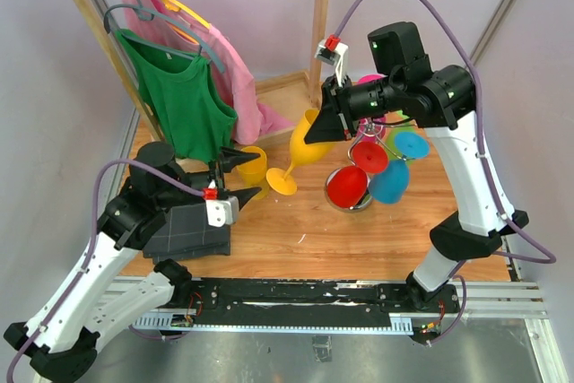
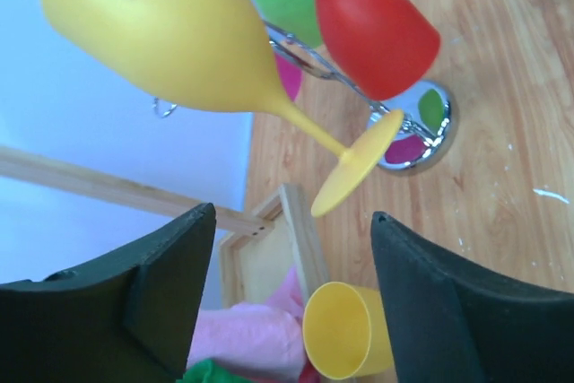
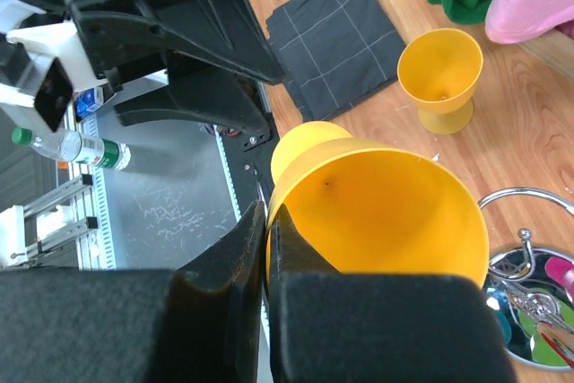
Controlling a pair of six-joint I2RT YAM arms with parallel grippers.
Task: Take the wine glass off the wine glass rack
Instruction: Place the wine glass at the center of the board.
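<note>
The right gripper [image 1: 321, 132] has its jaws pinched on the yellow wine glass [image 1: 309, 144] rim, holding it tilted just beside the wine glass rack [image 1: 337, 204], seemingly clear of its hooks, while the left gripper [image 1: 240, 177] gapes wide beyond.

No writing, brand or number can be read anywhere; the bottle [image 3: 76, 150] carries a green label, too blurred to read.

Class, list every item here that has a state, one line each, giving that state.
Yellow stemmed wine glass: off the rack, tilted, held.
Right gripper: shut on its rim.
Left gripper: open, empty.
Shiny chrome wire wine glass rack: upright, red glass and blue glass hanging bowl-down.
Small yellow cup: upright, empty.
</note>
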